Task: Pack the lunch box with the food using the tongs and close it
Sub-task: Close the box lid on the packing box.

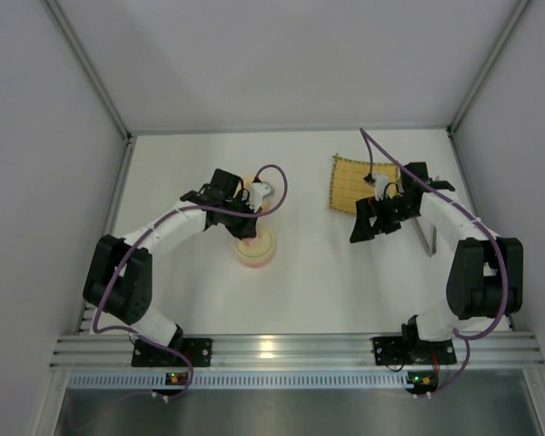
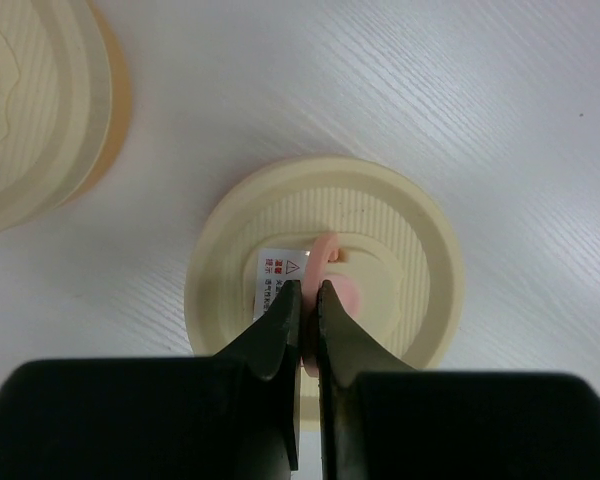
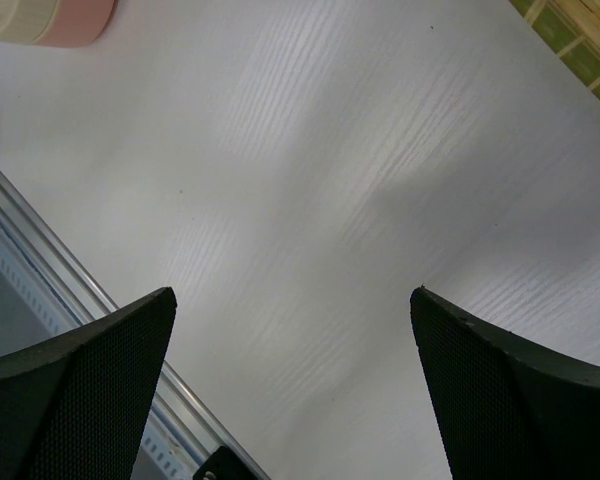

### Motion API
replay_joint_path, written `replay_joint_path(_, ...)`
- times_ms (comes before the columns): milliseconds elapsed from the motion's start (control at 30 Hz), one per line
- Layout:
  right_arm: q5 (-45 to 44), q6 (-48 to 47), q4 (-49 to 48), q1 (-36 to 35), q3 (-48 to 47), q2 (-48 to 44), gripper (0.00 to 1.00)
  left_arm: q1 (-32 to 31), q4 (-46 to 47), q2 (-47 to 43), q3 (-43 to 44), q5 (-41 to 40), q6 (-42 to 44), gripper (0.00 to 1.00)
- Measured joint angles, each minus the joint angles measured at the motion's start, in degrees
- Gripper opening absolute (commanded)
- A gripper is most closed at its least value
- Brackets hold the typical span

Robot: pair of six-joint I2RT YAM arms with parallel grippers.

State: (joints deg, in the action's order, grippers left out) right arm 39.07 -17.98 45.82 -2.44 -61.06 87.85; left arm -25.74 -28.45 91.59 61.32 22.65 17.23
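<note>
A flat cream lid [image 2: 400,250] of the lunch box fills the middle of the left wrist view. My left gripper [image 2: 310,290] is shut on its upright pink tab [image 2: 327,250]. A second cream lid [image 2: 30,100] with an orange edge under it shows at upper left. From above, the left gripper [image 1: 252,202] is over the round pink lunch box. My right gripper [image 1: 372,227] stands wide open over bare table, nothing between its fingers [image 3: 90,370]. The grey tongs [image 1: 425,234] lie on the table to its right. The pink lunch box peeks in at the right wrist view's top left. The food is out of view.
A square yellow bamboo mat [image 1: 350,177] lies behind the right gripper; its corner [image 3: 580,40] shows in the right wrist view. An aluminium rail [image 1: 282,350] runs along the near table edge. White walls enclose the table on three sides.
</note>
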Motion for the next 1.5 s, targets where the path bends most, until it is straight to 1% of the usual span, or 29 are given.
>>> replay_joint_path(33, 0.02, -0.02, 0.09, 0.0, 0.0, 0.0, 0.99, 0.0, 0.04, -0.13, -0.02, -0.02, -0.04, 0.0)
replay_joint_path(100, 0.02, -0.02, 0.11, 0.0, 0.0, 0.0, 0.99, -0.02, 0.26, -0.72, -0.04, -0.26, -0.09, 0.05)
replay_joint_path(133, 0.02, -0.04, 0.13, 0.0, 0.0, 0.0, 0.99, -0.07, 0.24, -0.79, -0.02, -0.44, -0.09, 0.1)
replay_joint_path(167, 0.02, -0.04, 0.15, 0.0, 0.0, 0.0, 0.99, -0.2, 0.2, -0.87, 0.02, -0.7, -0.04, 0.18)
replay_joint_path(200, 0.02, -0.04, 0.2, 0.0, 0.0, 0.0, 1.0, -0.24, 0.13, -1.01, 0.07, -1.11, 0.17, 0.33)
replay_joint_path(233, 0.02, -0.04, 0.24, 0.0, 0.0, 0.0, 0.99, -0.28, -0.13, -1.09, 0.07, -1.64, 0.46, 0.39)
replay_joint_path(300, 0.04, -0.04, 0.28, 0.0, 0.0, 0.0, 0.99, -0.7, -0.96, -1.51, 0.11, -1.51, 0.52, 0.47)
replay_joint_path(333, 0.04, -0.04, 0.28, 0.0, 0.0, 0.0, 0.99, -0.92, -1.55, -1.81, 0.11, -1.7, 0.72, 0.48)
replay_joint_path(667, 0.07, -0.02, 0.5, 0.0, -0.02, 0.0, 0.99, -1.29, -10.25, -4.35, 0.24, -2.6, 1.01, 0.49)
replay_joint_path(767, 0.11, 0.0, 0.55, 0.0, -0.2, 0.0, 0.99, -3.32, -11.63, -4.74, 0.28, -4.15, 1.11, 0.49)
replay_joint_path(1033, 0.31, 0.0, 0.7, 0.0, -0.94, 0.02, 0.99, -11.43, -12.72, -5.22, 0.28, -11.08, 1.97, 0.49)
replay_joint_path(1133, 0.31, 0.0, 0.81, 0.0, -0.94, 0.04, 0.99, -12.85, -12.81, -5.25, 0.28, -12.07, 2.21, 0.49)
replay_joint_path(1267, 0.31, -0.02, 0.87, 0.0, -0.94, 0.04, 0.99, -12.96, -13.22, -6.62, 0.31, -12.72, 2.4, 0.48)
replay_joint_path(1367, 0.31, -0.02, 0.9, 0.0, -0.94, 0.04, 0.99, -12.94, -13.77, -8.59, 1.27, -13.11, 2.45, 0.44)
replay_joint_path(1500, 0.52, -0.02, 0.9, 0.0, -0.94, 0.04, 1.0, -12.85, -14.08, -10.14, 4.39, -13.11, 2.12, 0.27)
